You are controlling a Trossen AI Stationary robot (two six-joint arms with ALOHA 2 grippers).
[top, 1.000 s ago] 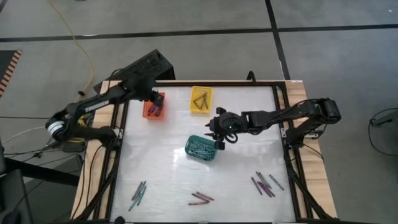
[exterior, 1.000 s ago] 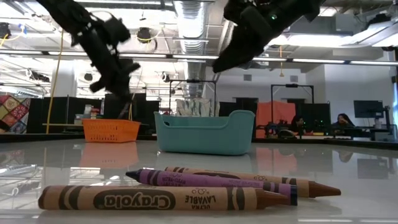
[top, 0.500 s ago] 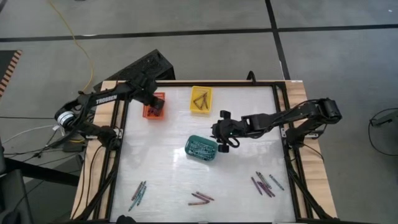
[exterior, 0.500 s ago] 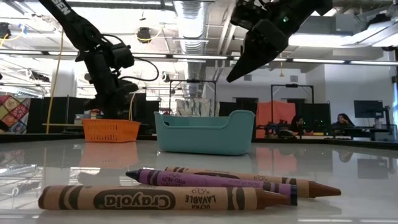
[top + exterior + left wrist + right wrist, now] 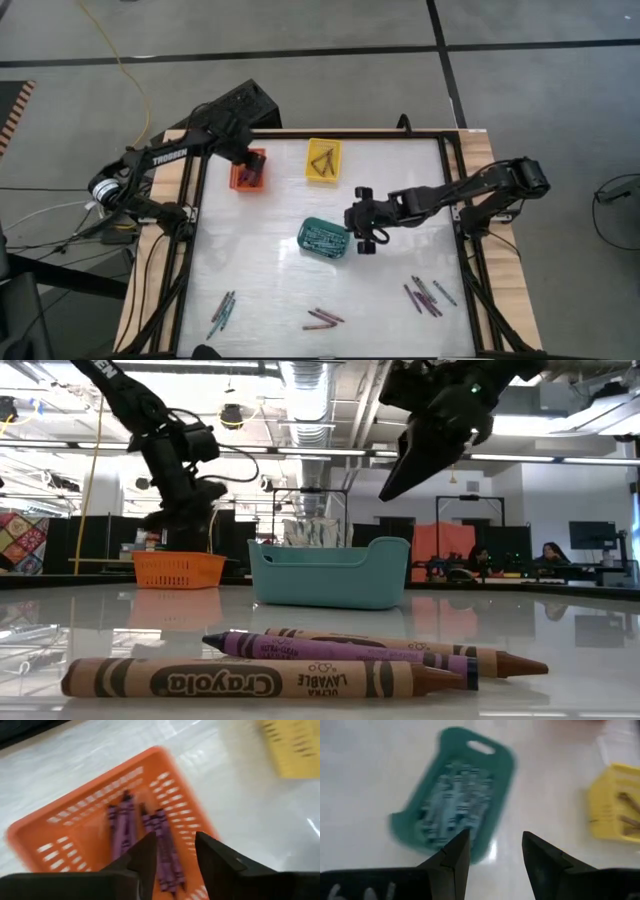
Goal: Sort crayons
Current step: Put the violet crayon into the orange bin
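Left gripper [image 5: 172, 855] hovering over orange basket [image 5: 248, 170], fingers parted, nothing pinched; purple crayons [image 5: 145, 835] lying in basket just beyond fingertips | right gripper [image 5: 495, 852] hanging beside teal basket [image 5: 324, 238], fingers spread, empty | loose crayons [image 5: 425, 296] lying on worktop [image 5: 280, 280], well apart from both grippers

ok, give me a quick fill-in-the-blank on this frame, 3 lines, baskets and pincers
The left pincer hangs over the ____ basket.
The crayons in that basket are ____.
The right pincer is open beside the ____ basket.

Missing: orange; purple; teal
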